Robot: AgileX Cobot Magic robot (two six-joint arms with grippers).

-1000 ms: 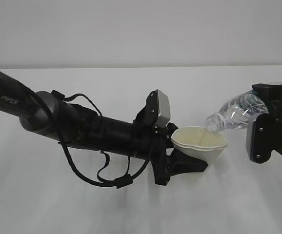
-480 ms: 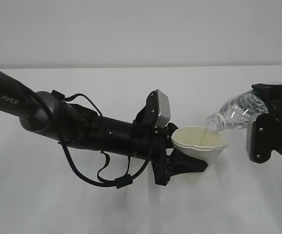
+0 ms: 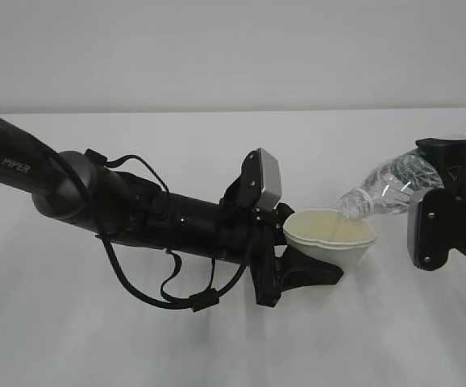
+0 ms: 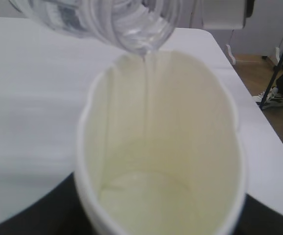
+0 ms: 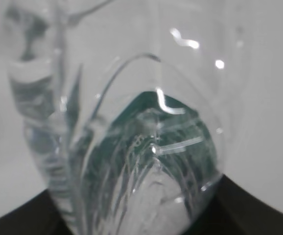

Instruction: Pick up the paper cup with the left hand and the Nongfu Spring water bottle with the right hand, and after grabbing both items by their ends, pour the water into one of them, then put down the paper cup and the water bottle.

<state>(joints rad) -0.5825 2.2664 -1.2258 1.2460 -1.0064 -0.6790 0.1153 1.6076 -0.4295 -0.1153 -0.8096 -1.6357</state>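
Bottle: we saw the Nongfu Spring water bottle (image 3: 386,191) lying near-horizontal — neck down-left over the paper cup (image 3: 330,238).
Cup: upright, mouth up, above the table (image 3: 217,355).
Left hand (image 3: 301,270): clamped on cup's base.
Right hand (image 3: 447,205): clamped on bottle's bottom end — water trickling.

"PIPER" in grey letters on left hand (image 3: 17,164) arm link.
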